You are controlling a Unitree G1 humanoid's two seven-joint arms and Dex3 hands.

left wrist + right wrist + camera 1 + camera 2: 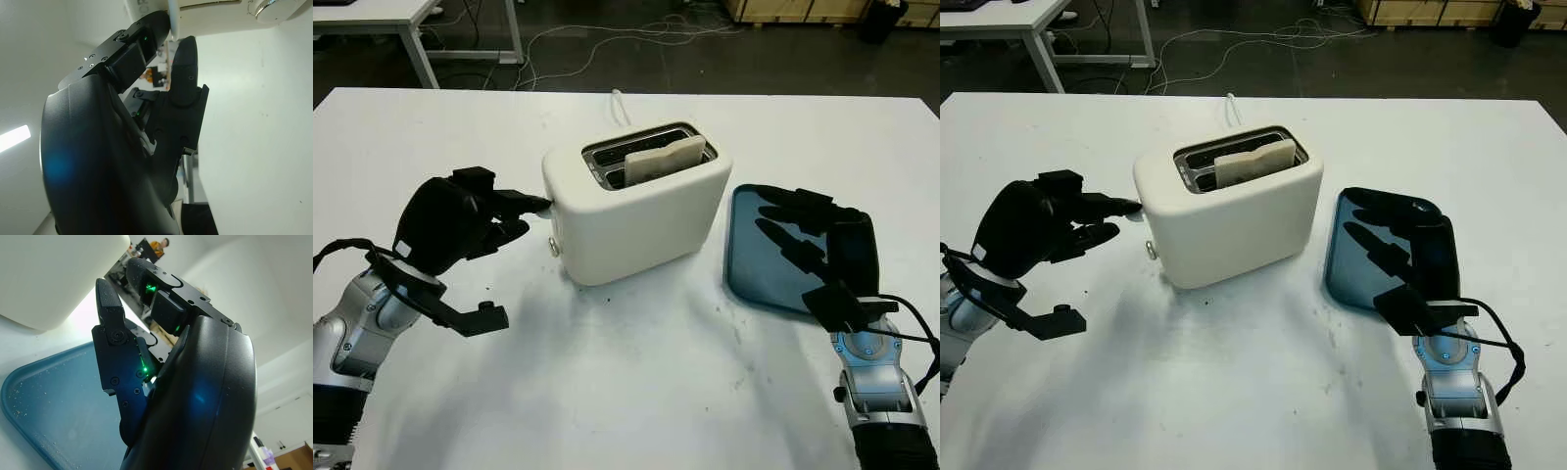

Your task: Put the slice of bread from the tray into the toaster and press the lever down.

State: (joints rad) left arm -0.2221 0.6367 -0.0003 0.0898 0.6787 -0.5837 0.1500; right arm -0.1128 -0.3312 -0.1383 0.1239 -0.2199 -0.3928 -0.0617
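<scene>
A white toaster point(646, 211) stands mid-table with a slice of bread point(664, 159) sitting in its nearer slot, the top edge sticking out. My left hand point(499, 215) is at the toaster's left end, open, with one fingertip point(530, 204) against the small white lever point(546, 205). In the left wrist view the fingers reach up to that lever point(173, 19) beside a round knob point(274, 7). My right hand point(803, 240) hovers open over the blue tray point(749, 264), which holds only crumbs point(49, 416).
The toaster's white cable point(622, 106) runs off the table's far edge. Beyond that edge is dark floor with loose cables point(607, 39) and another table's legs point(416, 44). Bare white tabletop point(636, 372) spreads in front of the toaster.
</scene>
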